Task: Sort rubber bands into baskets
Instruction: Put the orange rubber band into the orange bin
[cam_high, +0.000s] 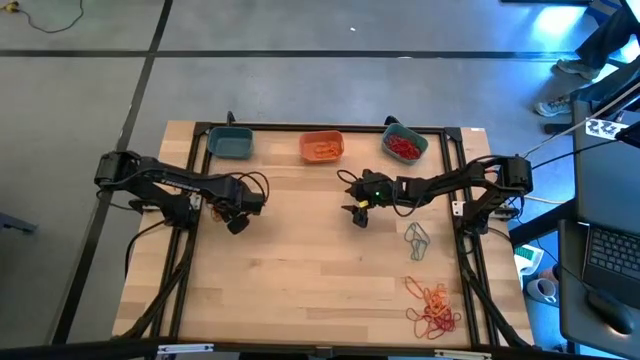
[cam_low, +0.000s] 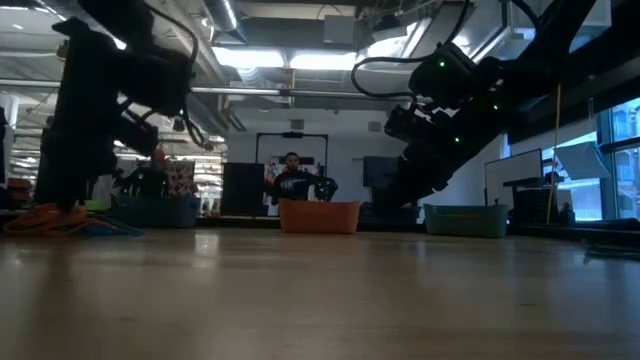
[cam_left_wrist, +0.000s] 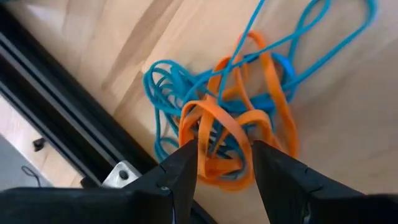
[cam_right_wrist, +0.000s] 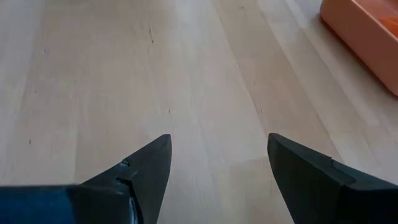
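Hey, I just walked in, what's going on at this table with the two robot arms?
The arms are sorting rubber bands into three baskets along one table edge. The orange basket holds orange bands, one teal basket holds red ones, and the other teal basket looks empty. The left gripper, open, sits at a tangle of orange and blue bands beside a black rail. The right gripper hangs open over bare wood.

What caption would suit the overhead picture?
Two arms, end effectors open, hover over a wooden table with three baskets and loose rubber bands.
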